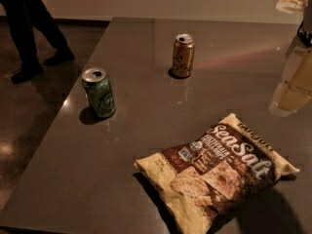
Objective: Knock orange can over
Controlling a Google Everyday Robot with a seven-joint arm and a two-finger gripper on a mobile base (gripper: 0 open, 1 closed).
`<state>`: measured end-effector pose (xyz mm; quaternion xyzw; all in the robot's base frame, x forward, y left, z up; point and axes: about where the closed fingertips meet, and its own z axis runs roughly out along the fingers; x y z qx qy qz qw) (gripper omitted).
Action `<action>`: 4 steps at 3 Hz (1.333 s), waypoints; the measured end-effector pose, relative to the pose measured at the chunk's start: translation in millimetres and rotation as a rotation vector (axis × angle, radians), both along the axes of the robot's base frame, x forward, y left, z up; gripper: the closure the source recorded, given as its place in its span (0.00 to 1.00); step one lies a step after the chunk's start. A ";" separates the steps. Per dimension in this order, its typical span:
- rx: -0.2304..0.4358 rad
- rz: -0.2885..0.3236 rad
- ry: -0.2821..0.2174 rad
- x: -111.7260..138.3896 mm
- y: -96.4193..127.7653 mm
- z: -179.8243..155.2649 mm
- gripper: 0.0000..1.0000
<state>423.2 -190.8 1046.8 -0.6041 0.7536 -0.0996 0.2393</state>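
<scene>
Dark tabletop [146,145]; gripper [292,89] at right edge, grip state: open. Orange can [183,55] upright, well left of it. Overlong sweep risks toppling green can [99,92] farther left.

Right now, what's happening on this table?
The robot's tool hangs at the right edge above the table, touching nothing. The orange can stands upright toward the far side, not yet knocked over. A green can stands upright near the left edge, and a Sea Salt chip bag lies flat in front. A person stands at far left.
</scene>
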 end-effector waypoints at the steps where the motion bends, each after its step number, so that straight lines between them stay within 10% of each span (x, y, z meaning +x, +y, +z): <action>1: 0.002 0.001 -0.010 -0.2 3.0 3.8 0.00; 4: 0.151 -0.207 -0.048 94.8 34.9 -18.4 0.00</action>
